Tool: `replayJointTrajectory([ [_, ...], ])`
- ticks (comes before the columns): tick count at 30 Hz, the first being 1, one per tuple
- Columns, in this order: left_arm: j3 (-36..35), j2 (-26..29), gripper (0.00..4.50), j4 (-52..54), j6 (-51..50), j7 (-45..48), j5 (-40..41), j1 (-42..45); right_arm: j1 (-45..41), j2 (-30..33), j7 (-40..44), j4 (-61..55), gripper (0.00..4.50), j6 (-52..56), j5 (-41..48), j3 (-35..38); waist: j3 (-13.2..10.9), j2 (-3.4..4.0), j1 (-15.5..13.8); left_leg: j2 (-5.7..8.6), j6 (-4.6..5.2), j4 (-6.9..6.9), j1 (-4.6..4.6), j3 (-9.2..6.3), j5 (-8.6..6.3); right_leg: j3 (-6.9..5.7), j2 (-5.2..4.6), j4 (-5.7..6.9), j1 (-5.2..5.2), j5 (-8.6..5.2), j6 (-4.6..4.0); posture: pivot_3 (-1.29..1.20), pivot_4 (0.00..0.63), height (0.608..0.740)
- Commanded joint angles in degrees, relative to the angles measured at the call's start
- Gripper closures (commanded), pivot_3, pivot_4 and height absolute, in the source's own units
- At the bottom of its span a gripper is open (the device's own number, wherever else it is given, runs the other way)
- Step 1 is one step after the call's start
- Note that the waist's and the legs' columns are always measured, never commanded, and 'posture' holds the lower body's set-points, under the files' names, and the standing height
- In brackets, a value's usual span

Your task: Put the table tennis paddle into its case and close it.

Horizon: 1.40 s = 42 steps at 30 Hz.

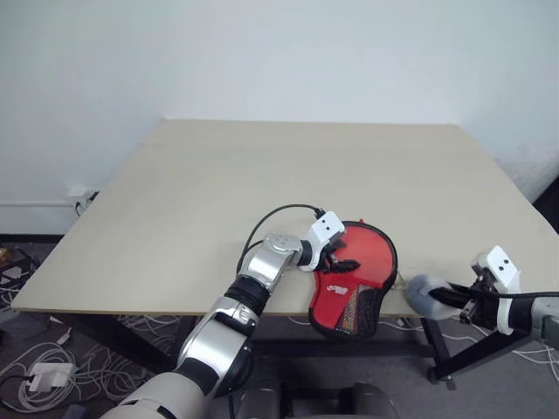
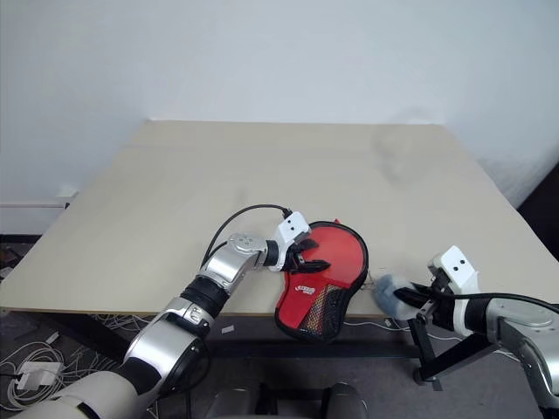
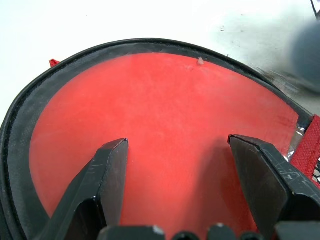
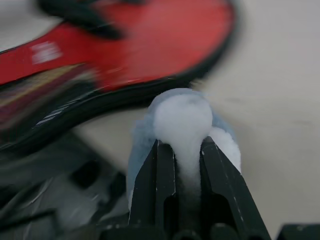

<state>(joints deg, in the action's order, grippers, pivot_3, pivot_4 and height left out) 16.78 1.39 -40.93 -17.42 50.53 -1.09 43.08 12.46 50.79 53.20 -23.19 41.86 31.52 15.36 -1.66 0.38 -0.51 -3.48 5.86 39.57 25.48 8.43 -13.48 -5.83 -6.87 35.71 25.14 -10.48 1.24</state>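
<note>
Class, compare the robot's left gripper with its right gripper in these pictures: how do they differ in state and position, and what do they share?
1. The left gripper stands open and holds nothing; the right gripper is shut on a pale fluffy wad.
2. The left gripper is over the red paddle in the case; the right gripper hangs off the table's near edge, beside the case.
Both have two black fingers.
</note>
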Motion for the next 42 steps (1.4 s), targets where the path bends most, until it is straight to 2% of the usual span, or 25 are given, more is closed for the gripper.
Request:
replayJointTrajectory([
  [1, 0.45, 0.68, 1.11, -3.25, -1.52, -0.64, -0.94, -0.95, 1.95, 2.88, 4.36, -3.19, 4.43, -1.86, 0.94, 2.1, 0.0, -0.04, -0.01, 0.0, 0.0, 0.0, 0.0, -0.01, 0.0, -0.01, 0.0, -0.01, -0.01, 0.0, 0.0, 0.0, 0.0, 0.724],
  [7, 0.75, 0.73, 1.11, -3.91, -0.88, -0.32, -1.16, -0.68, 7.76, 7.02, 9.81, -6.27, 4.43, -5.66, -0.99, 1.28, -0.05, -0.13, -0.02, 0.01, 0.01, 0.01, 0.01, -0.07, -0.03, -0.09, -0.04, -0.03, -0.03, -0.03, 0.04, 0.0, 0.0, 0.724],
  [16, 0.07, -1.25, 1.11, -5.98, -0.36, -1.3, -0.76, 0.86, 16.81, 8.83, 13.32, -13.72, 4.43, -7.66, -0.16, -1.29, -0.06, -0.14, -0.83, 0.13, 0.03, 0.06, 0.01, -0.45, -0.05, -0.45, -0.16, -0.18, -0.33, -0.1, 0.13, 0.0, 0.0, 0.724],
  [22, -0.15, -1.27, 1.11, -7.34, 0.47, -1.51, -0.99, 1.12, 17.44, 7.39, 10.98, -22.05, 4.43, -5.32, 3.1, -6.34, 0.0, -0.05, -0.78, 0.06, -0.02, 0.06, 0.0, -0.93, -0.08, -1.05, -0.16, -0.63, -0.78, -0.09, 0.12, 0.0, 0.0, 0.724],
  [28, -0.37, -1.41, 1.11, -8.34, 1.05, -1.66, -0.94, 1.76, 18.89, 9.1, 11.61, -24.76, 4.43, -2.62, 5.68, -4.27, 0.01, -0.06, -0.74, 0.07, 0.0, 0.05, 0.01, -1.04, -0.11, -1.2, -0.19, -0.82, -0.91, -0.08, 0.12, 0.0, 0.0, 0.724],
  [34, -0.64, -1.53, 1.11, -9.24, 1.89, -2.11, -1.17, 1.93, 12.45, 6.58, 7.64, -22.99, 2.44, 0.81, 10.0, -3.6, 0.01, -0.09, -0.65, 0.05, 0.0, 0.05, 0.01, -1.08, -0.12, -1.25, -0.17, -0.83, -0.91, -0.08, 0.12, 0.0, 0.0, 0.724],
  [39, -0.6, -0.91, 1.11, -9.37, 2.64, -2.03, -1.61, 1.61, 12.22, 6.74, 8.71, -20.76, 2.44, -1.09, 10.08, 1.54, 0.01, -0.09, -0.65, 0.07, -0.02, 0.04, 0.01, -1.08, -0.14, -1.26, -0.18, -0.84, -0.91, -0.08, 0.12, 0.0, 0.0, 0.724],
  [42, -0.76, -0.17, 1.11, -8.82, 2.39, -1.88, -1.52, 1.02, 4.44, 7.21, 7.9, -13.42, 2.44, -0.35, 13.37, 9.01, 0.02, -0.06, -0.01, 0.07, -0.02, 0.05, 0.01, -1.07, -0.14, -1.26, -0.16, -0.87, -0.91, -0.08, 0.13, 0.0, 0.0, 0.724],
])
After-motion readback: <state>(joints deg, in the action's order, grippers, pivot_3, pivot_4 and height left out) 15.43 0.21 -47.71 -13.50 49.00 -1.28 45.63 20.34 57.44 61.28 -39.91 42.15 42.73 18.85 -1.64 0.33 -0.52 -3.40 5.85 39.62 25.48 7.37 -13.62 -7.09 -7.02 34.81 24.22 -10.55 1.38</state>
